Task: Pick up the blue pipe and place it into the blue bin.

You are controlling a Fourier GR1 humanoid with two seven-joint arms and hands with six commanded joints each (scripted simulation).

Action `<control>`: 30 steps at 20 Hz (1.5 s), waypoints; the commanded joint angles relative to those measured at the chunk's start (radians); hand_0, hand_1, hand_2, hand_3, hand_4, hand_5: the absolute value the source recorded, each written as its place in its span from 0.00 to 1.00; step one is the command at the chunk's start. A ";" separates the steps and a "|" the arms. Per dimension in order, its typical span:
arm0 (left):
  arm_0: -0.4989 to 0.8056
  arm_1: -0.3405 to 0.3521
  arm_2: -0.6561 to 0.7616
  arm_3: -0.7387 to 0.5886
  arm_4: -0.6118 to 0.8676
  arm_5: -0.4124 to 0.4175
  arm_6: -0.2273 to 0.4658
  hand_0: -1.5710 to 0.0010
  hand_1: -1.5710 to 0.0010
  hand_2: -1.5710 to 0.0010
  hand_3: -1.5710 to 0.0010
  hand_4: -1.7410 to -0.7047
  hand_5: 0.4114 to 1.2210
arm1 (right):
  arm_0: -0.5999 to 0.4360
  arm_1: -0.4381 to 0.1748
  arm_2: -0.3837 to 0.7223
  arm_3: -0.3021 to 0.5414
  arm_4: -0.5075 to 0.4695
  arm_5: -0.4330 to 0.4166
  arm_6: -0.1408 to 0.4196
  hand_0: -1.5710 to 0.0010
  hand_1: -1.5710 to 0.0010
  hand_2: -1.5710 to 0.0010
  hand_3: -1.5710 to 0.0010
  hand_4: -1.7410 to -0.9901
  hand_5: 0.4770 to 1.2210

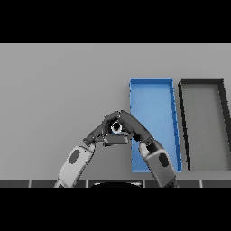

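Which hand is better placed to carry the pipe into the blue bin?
Probably the right hand: it sits beside the blue rectangular bin, nearer than the left hand. Both meet where a small pale round thing shows; whether it is the pipe, or which hand grips it, is unclear.

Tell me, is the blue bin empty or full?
Empty: the blue bin shows only its bare blue floor; the right hand hides its lower left part.

The flat desk [58, 90] is a plain, even grey with no pattern. On it lies a rectangular open bin [153, 97] of bright blue, its floor a shade lighter than its walls. Right of the blue bin sits a second rectangular tray [184, 126] with black walls and a grey floor close to the desk's tone. Left of the blue bin, the left hand [97, 133] and the right hand [131, 124] are both dark charcoal, on white and grey arms.
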 commanded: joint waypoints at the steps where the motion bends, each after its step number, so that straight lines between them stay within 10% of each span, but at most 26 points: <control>1: -0.004 -0.001 0.006 0.001 0.006 -0.008 -0.009 0.00 0.00 0.00 0.04 0.04 1.00 | 0.010 0.000 0.012 0.004 0.000 -0.004 -0.018 0.14 0.14 0.14 0.24 0.15 0.51; 5: -0.007 -0.007 0.025 0.002 -0.002 -0.025 0.004 0.00 0.00 0.00 0.09 0.02 1.00 | 0.016 -0.037 0.033 0.007 0.007 -0.020 -0.076 0.06 0.06 0.06 0.11 0.06 0.80; 12: -0.001 -0.002 0.021 -0.015 -0.069 0.020 -0.032 0.00 0.00 0.00 0.07 0.02 1.00 | 0.019 -0.036 0.061 0.005 0.027 -0.090 -0.100 0.01 0.01 0.01 0.02 0.01 0.96; 17: 0.005 0.031 0.023 -0.027 -0.108 -0.076 -0.009 0.62 0.65 0.66 0.70 0.52 1.00 | 0.016 -0.029 0.083 0.008 0.038 -0.127 -0.076 0.00 0.00 0.00 0.01 0.00 0.99; 23: 0.006 0.013 0.039 -0.033 -0.113 -0.068 0.061 0.90 0.91 0.91 0.92 0.73 0.36 | -0.014 -0.033 0.094 -0.006 0.060 -0.155 -0.048 0.00 0.00 0.00 0.00 0.00 1.00; 30: 0.027 0.016 0.037 -0.022 -0.129 -0.055 0.093 0.98 0.98 0.98 0.98 0.78 0.09 | -0.007 -0.012 0.059 -0.014 -0.046 -0.173 -0.086 0.00 0.00 0.00 0.00 0.00 1.00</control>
